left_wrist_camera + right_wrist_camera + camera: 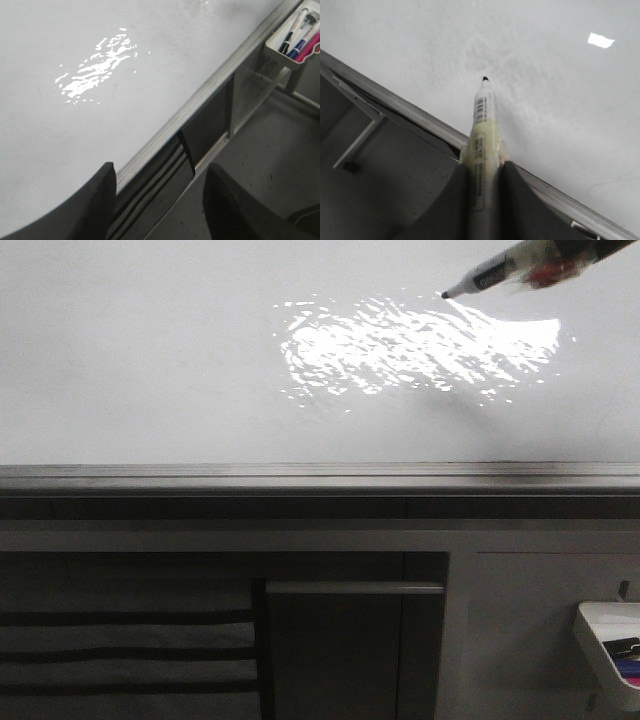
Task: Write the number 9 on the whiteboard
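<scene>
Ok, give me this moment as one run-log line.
right gripper: shut on marker | tip at whiteboard, contact unclear | no 9 visible | left gripper: open, empty

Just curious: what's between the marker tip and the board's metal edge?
Bare whiteboard with glare only, in the front view; no writing between marker tip and edge strip.

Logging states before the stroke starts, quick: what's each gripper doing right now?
Left gripper: open, holding nothing.
Right gripper: shut on the marker, tip toward the whiteboard.
</scene>
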`<state>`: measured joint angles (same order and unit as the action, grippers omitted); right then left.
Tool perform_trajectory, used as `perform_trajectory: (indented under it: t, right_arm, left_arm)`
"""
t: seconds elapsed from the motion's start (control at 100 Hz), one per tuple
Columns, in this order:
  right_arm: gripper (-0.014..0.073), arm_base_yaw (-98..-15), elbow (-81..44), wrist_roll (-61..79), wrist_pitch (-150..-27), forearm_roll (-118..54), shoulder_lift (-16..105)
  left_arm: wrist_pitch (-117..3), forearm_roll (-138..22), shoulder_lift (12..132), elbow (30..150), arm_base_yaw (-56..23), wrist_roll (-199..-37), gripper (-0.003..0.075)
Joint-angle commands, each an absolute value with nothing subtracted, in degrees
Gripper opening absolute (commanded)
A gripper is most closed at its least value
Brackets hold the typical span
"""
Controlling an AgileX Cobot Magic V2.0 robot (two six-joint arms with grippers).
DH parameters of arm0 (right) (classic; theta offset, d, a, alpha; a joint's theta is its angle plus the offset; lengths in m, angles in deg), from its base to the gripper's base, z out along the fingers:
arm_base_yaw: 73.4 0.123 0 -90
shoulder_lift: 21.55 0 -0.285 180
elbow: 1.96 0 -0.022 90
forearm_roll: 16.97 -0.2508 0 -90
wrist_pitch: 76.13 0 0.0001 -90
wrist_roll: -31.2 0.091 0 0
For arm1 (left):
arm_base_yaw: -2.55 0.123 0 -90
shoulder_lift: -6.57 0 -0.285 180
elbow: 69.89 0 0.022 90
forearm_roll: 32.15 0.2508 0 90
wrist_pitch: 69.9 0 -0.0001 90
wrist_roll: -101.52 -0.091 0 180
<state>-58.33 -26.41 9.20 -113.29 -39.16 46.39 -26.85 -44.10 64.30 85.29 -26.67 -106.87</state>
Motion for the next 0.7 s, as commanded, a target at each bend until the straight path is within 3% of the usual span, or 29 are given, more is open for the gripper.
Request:
perform_trajectory:
  t: [0.0,0.44,0.69]
  right_arm:
    - [-0.0064,-58.73,-26.97,9.58,-106.29,-41.99,45.35]
    - [-0.0064,-58.73,-27.27,9.58,-99.79,-42.02,50.90]
    - [-0.0064,-58.11,-19.04,9.58,-104.11,-42.02,58.70]
  left_arm:
    - [-34.78,-45.71,62.29,84.78,-26.52,-105.99,0.0368]
    - [-35.75,-46.08,62.63,84.22,-26.52,-105.99,0.0368]
    - [-35.87,-46.22,62.63,84.22,-26.52,-105.99,0.0368]
